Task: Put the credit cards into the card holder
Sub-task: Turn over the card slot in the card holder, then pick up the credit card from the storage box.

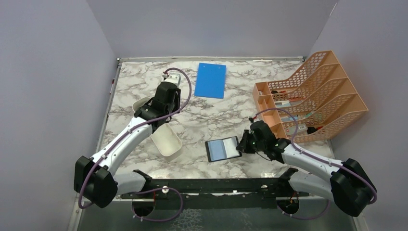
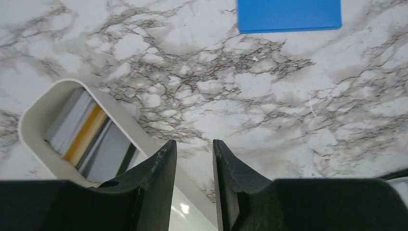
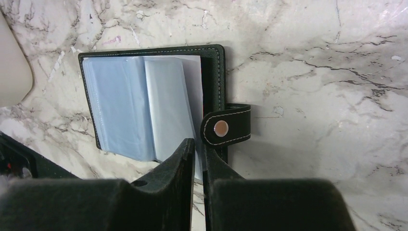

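Note:
The card holder lies open on the marble, grey-blue pockets up, its snap tab off to the right. My right gripper is shut on the edge of the holder's right-hand pockets, just below the tab. The credit cards, grey ones and a yellowish one, stand on edge inside the white tray. Above that tray's rim hangs my left gripper, open, with only tray rim and marble showing between its fingers.
A large blue board lies flat at the back centre. An orange mesh rack stands at the right, close behind my right arm. Grey walls close in the table on three sides.

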Robot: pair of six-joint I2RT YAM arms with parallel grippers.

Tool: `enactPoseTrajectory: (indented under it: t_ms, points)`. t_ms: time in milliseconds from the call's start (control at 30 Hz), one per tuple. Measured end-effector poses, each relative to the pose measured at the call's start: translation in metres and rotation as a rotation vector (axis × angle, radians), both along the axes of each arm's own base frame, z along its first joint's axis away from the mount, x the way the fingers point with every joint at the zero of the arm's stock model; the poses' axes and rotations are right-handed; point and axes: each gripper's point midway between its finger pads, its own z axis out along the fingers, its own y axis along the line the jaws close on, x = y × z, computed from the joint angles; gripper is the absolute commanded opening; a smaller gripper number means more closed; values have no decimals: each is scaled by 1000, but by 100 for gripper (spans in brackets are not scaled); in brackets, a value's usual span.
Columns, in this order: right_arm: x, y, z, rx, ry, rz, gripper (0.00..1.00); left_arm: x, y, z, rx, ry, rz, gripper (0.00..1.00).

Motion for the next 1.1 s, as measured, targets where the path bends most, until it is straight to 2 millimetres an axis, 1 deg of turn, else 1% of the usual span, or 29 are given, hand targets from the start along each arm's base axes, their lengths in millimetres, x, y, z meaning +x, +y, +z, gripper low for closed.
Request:
enactPoseTrajectory:
  t_ms: [33,67,133,167,200,267,400,600,667,733,767,867,967,1033,1100]
  points:
    - [0,1,1,3,0,4,16,1,5,2,42,-26,-20,38]
    - [-1,1,1,5,-2,11,16,0,10,3,85,-47,-37,42]
    - [-1,3,3,8,-5,25,16,-2,21,2,167,-68,-70,54]
    - [0,5,6,12,-8,33,16,-3,26,2,212,-75,-93,58]
    - [1,6,7,15,-13,38,16,-3,31,2,252,-82,-115,61]
    - [2,9,13,26,-25,52,16,-2,38,4,320,-91,-152,64]
    - [3,13,25,49,-53,78,17,1,54,2,399,-77,-206,64]
    - [6,18,50,80,-108,108,17,8,94,-12,425,-10,-214,62]
    - [6,19,55,87,-118,116,17,9,108,-17,421,14,-210,62]
    - [4,19,58,92,-122,124,17,9,118,-21,421,31,-214,61]
    - [3,19,60,94,-123,128,17,8,121,-22,421,39,-224,61]
    - [1,19,65,104,-138,139,17,8,121,-31,425,56,-267,59]
    - [1,20,67,111,-145,147,17,7,121,-50,431,106,-302,59]
    - [0,20,67,110,-144,152,17,5,122,-67,435,151,-320,59]
    - [-1,19,67,110,-141,154,17,3,124,-80,440,182,-329,58]
